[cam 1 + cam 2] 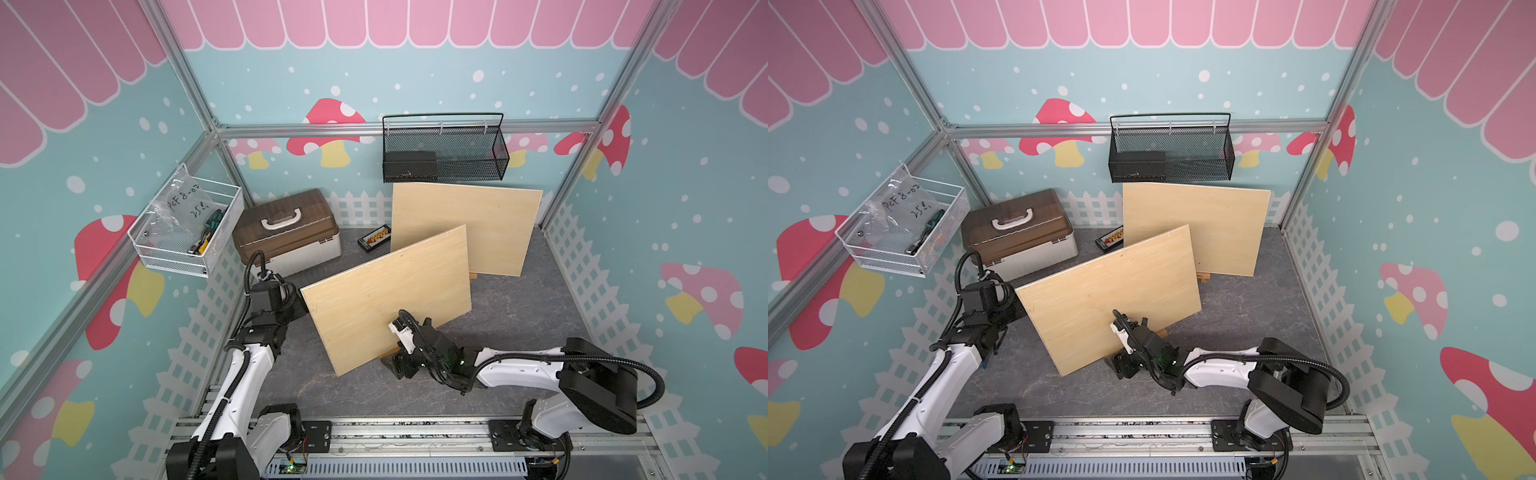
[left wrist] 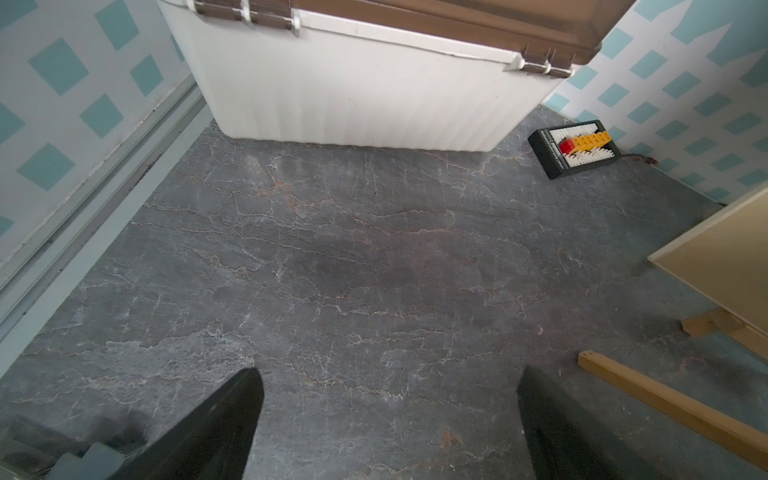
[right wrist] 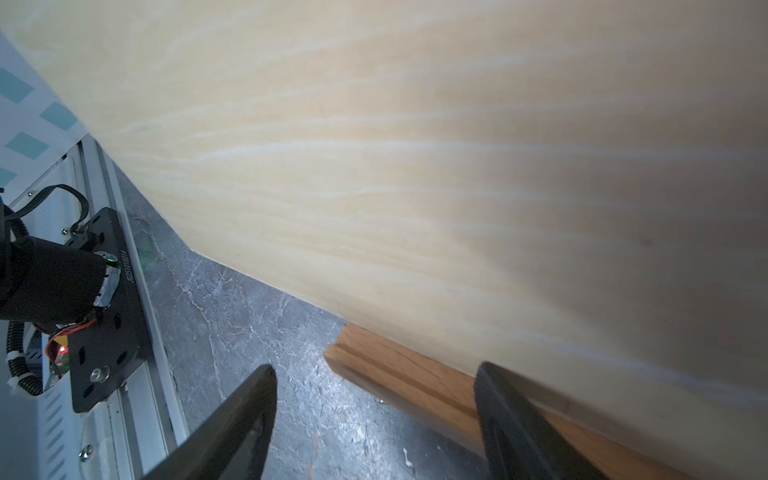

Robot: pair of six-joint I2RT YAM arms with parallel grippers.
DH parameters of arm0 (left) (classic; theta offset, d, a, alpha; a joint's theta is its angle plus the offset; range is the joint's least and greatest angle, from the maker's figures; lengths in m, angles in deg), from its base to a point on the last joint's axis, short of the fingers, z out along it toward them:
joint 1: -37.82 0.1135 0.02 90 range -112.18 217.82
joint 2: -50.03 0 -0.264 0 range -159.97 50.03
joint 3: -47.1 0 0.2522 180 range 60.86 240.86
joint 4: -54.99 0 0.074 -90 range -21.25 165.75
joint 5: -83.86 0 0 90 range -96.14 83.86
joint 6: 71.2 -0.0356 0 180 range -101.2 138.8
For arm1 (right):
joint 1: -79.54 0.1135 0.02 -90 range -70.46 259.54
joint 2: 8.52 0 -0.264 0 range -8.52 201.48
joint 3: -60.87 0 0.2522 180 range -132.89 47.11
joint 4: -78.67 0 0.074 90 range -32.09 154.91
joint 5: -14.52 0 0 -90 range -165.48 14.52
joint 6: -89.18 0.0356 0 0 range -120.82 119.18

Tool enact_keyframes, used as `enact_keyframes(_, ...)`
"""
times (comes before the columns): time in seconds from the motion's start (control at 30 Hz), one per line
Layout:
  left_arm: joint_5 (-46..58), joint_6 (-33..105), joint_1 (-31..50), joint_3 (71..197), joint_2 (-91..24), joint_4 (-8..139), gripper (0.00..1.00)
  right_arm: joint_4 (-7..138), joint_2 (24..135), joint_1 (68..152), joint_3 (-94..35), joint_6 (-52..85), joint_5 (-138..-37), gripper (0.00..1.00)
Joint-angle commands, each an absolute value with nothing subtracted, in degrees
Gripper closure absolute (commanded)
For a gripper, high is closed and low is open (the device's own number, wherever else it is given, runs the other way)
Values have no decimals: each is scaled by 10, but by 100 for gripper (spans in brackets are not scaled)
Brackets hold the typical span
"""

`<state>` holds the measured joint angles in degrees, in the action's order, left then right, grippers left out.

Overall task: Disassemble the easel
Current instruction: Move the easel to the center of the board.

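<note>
One grainy plywood board [image 1: 386,299] leaning on a grooved ledge [image 3: 399,386], long edge level; left gripper [image 2: 388,370] wide; right gripper [image 3: 376,368] parted, maybe touching ledge.

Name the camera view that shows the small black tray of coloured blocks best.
The left wrist view: the black tray lies whole and close, its red, orange and white blocks distinct, beside the white box. Both top views show it small and far, at the edge of the rear board. The right wrist view misses it.
</note>
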<state>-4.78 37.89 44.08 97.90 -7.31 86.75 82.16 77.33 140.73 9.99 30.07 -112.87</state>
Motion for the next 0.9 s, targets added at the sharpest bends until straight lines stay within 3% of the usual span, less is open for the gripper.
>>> enact_keyframes(0.0,-37,377,444,986,-67,885,1,812,795,1407,77,295,-1107,22)
enact_keyframes(0.5,-50,379,444,979,-39,919,1,805,847,1378,-5,311,-984,22)
enact_keyframes(0.87,-71,386,444,982,-32,936,1,815,912,1358,-80,327,-957,22)
